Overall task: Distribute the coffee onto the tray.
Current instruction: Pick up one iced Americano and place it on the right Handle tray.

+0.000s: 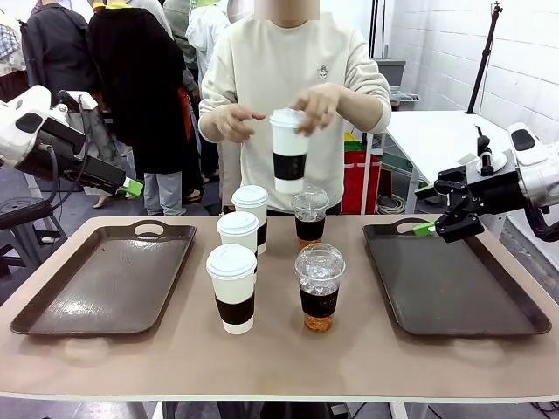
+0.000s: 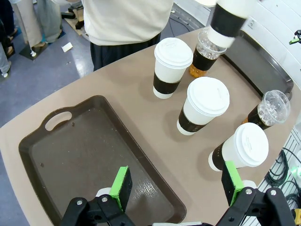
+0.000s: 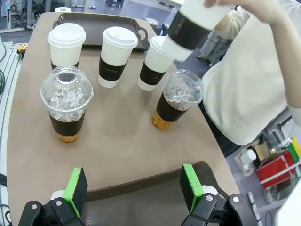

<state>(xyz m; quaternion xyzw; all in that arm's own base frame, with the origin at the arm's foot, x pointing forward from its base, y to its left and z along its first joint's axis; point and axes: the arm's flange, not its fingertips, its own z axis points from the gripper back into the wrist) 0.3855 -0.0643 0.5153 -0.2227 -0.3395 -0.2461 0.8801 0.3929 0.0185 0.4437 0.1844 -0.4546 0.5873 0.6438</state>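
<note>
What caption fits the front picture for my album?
A hand holds a paper cup over five coffees between left tray and right tray.

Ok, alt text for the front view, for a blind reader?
A person's hand holds a lidded white paper cup with brown sleeve over a tan table; three more and two clear dome-lidded plastic iced-coffee cups stand between two dark brown trays. Left end effector and right end effector hover at the sides.

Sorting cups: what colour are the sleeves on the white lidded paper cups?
Dark brown sleeves, clearest in the front view.
</note>
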